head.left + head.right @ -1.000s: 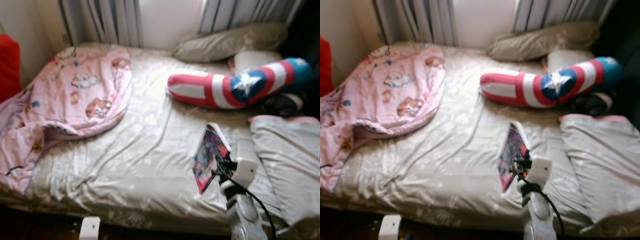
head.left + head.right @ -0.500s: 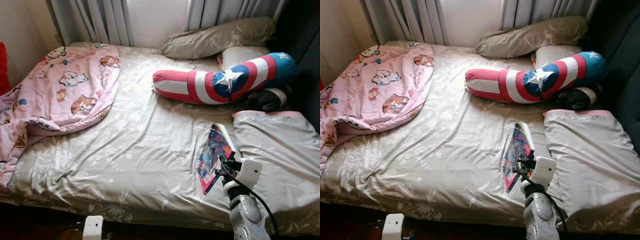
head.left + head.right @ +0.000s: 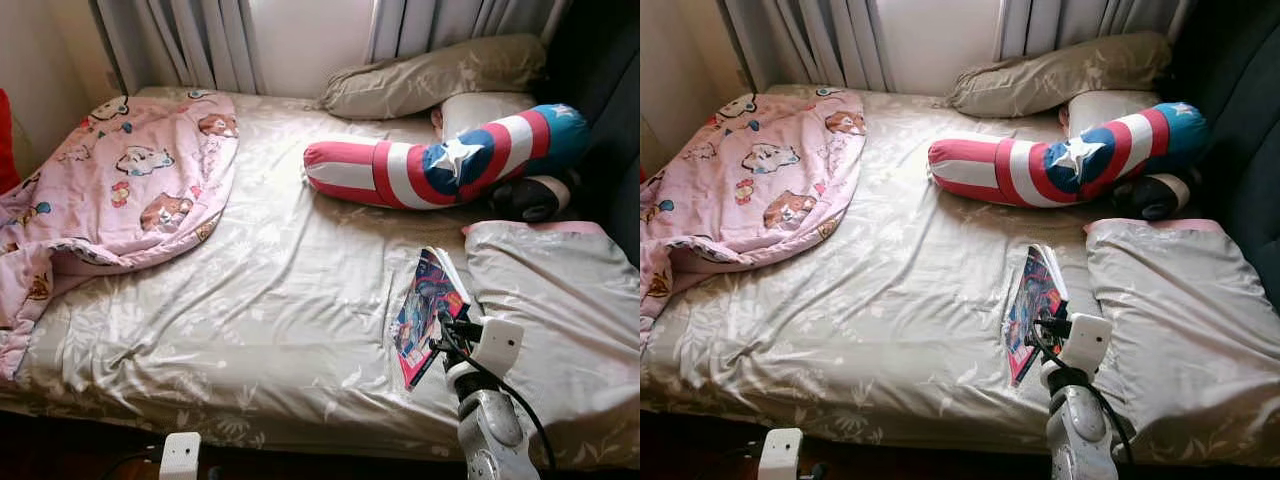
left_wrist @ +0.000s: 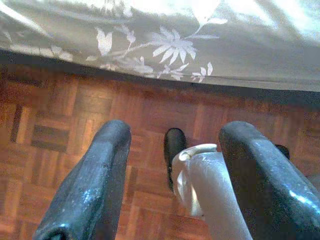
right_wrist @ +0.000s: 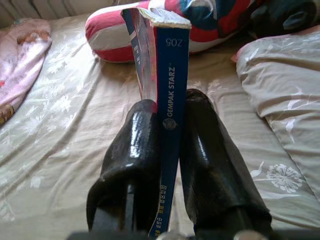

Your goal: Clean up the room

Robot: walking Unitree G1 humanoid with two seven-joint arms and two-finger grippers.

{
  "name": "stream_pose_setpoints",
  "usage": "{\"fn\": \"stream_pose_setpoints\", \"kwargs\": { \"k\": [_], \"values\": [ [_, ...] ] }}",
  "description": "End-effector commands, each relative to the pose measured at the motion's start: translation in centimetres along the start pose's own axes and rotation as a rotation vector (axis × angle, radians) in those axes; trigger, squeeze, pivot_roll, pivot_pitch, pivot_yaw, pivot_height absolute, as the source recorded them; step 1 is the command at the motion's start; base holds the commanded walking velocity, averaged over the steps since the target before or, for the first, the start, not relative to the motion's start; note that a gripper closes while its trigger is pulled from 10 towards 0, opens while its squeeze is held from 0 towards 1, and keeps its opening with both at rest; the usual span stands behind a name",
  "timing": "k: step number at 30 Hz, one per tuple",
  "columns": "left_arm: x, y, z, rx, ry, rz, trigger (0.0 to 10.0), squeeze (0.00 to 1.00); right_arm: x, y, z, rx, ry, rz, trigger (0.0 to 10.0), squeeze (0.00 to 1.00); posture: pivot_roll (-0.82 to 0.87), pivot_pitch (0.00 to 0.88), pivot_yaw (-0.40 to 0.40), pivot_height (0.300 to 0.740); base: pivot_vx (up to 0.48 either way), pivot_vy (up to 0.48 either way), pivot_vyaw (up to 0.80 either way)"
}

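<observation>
Gripping the thin, floppy magazine by its spine, my right gripper is clamping at 5 o'clock; left gripper hanging open.

Comic magazine held upright over the bed

The magazine, a thin colourful comic with a blue spine reading "GEMPAK STARZ", stands on edge in the lower right of the head view, pinched at its spine between the right hand's two black fingers, pages slightly fanned.

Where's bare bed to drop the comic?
Open sheet mid-bed, between pink blanket and grey pillow, in front of the striped bolster. Head end and right side are crowded. Right end effector grips the comic.
</observation>
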State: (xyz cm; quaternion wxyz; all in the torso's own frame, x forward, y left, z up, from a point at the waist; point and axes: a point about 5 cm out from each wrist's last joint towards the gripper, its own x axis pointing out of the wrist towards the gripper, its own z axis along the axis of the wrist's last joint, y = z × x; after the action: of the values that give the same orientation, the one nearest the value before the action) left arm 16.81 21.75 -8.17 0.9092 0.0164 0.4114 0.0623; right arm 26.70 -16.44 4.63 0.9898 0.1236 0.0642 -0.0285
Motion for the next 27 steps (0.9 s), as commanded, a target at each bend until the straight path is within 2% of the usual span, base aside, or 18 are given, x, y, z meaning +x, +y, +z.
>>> {"fn": "stream_pose_setpoints", "kwargs": {
  "k": [1, 3, 18, 25, 27],
  "values": [
    [-0.1, 0.3, -0.3, 0.005, 0.014, 0.000, 10.0, 0.00, 0.3, -0.1, 0.7, -0.011, -0.031, -0.007, 10.0, 0.00, 0.15, 0.055, -0.036, 0.740, 0.322, 0.000, -0.80],
    [-0.1, 0.3, -0.3, 0.006, 0.015, 0.000, 10.0, 0.00, 0.3, -0.2, 0.7, -0.008, -0.038, -0.014, 10.0, 0.00, 0.15, 0.052, -0.034, 0.740, 0.322, 0.000, -0.57],
    [-0.2, 0.1, -0.7, 0.007, 0.023, 0.001, 10.0, 0.00, 0.3, -0.3, 0.9, -0.029, -0.059, -0.027, 10.0, 0.00, 0.15, 0.047, -0.031, 0.740, 0.320, 0.000, 0.00],
    [-0.1, 0.1, -0.3, 0.002, -0.002, -0.001, 10.0, 0.00, 0.4, -0.5, 0.9, -0.024, -0.060, -0.030, 10.0, 0.00, 0.15, 0.059, -0.034, 0.740, 0.000, 0.000, 0.00],
    [0.1, 0.0, 0.6, 0.014, -0.040, -0.009, 10.0, 0.00, 0.3, -0.1, 0.8, -0.007, -0.055, 0.001, 10.0, 0.00, 0.14, 0.063, -0.033, 0.740, 0.000, 0.000, 0.00]
  ]
}}
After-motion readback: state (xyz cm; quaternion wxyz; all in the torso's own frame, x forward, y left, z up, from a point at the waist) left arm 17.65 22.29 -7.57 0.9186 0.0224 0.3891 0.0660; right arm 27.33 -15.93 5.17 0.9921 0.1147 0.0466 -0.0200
